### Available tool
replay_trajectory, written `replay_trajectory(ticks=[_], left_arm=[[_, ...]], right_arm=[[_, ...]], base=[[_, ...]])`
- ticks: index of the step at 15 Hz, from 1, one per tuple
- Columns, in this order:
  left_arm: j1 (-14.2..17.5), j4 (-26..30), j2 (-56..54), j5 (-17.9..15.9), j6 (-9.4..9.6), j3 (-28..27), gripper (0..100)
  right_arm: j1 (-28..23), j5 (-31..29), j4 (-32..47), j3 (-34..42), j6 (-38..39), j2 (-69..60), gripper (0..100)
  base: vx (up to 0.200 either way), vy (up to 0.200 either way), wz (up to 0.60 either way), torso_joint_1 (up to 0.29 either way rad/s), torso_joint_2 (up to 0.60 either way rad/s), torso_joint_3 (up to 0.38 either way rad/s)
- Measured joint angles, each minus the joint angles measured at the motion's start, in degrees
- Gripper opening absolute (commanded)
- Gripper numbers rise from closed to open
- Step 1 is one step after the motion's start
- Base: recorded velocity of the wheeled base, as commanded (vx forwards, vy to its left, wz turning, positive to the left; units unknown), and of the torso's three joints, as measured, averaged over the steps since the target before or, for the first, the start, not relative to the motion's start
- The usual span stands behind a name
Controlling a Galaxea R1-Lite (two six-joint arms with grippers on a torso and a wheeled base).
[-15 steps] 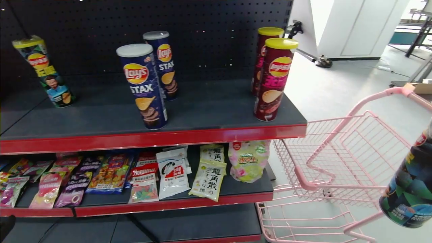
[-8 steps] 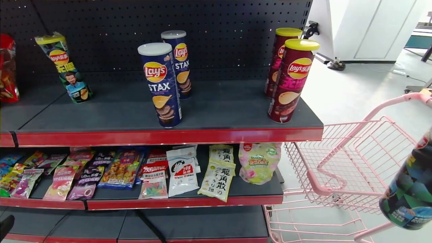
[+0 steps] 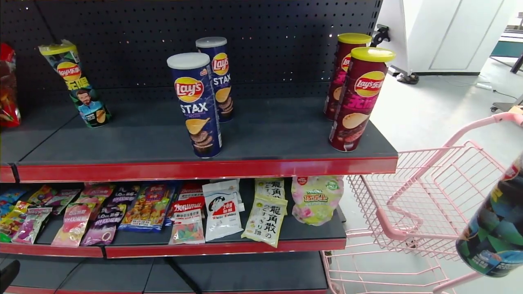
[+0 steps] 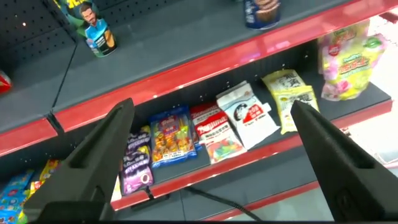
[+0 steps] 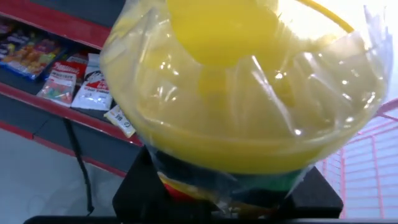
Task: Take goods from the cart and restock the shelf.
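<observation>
Yellow lid (image 5: 249, 43), film-wrapped, tops the held can (image 3: 492, 228). The right gripper (image 5: 227, 196) is clamped on this can, with one dark finger (image 5: 140, 190) on either side of the body below the lid. The held can has a dark green and black pattern. It hangs tilted in the air and touches nothing else.

Just to the left of the right gripper and beyond it stands the pink cart (image 3: 429, 196). Its wire basket is near the held can.

Farther left of that gripper is the upper shelf (image 3: 122, 139), a dark board with a red front edge.
- Nearest the gripper, at the shelf's right end: two maroon cans (image 3: 359, 100), upright, one behind the other.
- Mid-shelf: two blue cans (image 3: 195, 104), upright, one set farther back.
- Farthest from the gripper: a green can (image 3: 75, 83) with a yellow lid, standing upright. Its print resembles that of the held can.

The left gripper (image 4: 214, 162) has its fingers spread wide apart and nothing between them. Beyond the gap lies the lower shelf (image 4: 261, 158), where snack packets (image 4: 205, 134) stand in a row, many overlapping. The green can stands beyond one finger of the left gripper, well apart from it.
</observation>
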Motion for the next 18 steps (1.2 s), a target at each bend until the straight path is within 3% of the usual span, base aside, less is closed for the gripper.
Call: replay_trajectory(ticks=[4, 8, 18], left_arm=[[-0.02, 0.0, -0.17, 0.11, 0.0, 0.06, 100], [-0.1, -0.02, -0.48, 0.11, 0.0, 0.0, 100], [-0.05, -0.02, -0.61, 0.32, -0.02, 0.11, 100]], right_arm=[[1.84, 7.19, -0.09, -1.05, -0.09, 1.57, 0], [6.91, 7.44, -0.07, -1.16, -0.15, 2.95, 0], [13.82, 9.74, -0.11, -1.05, -0.33, 4.57, 0]], base=[[0.0, 0.2, 0.0, 0.002, 0.0, 0.002], [0.0, 0.2, 0.0, 0.002, 0.0, 0.004], [0.0, 0.2, 0.0, 0.002, 0.0, 0.002]])
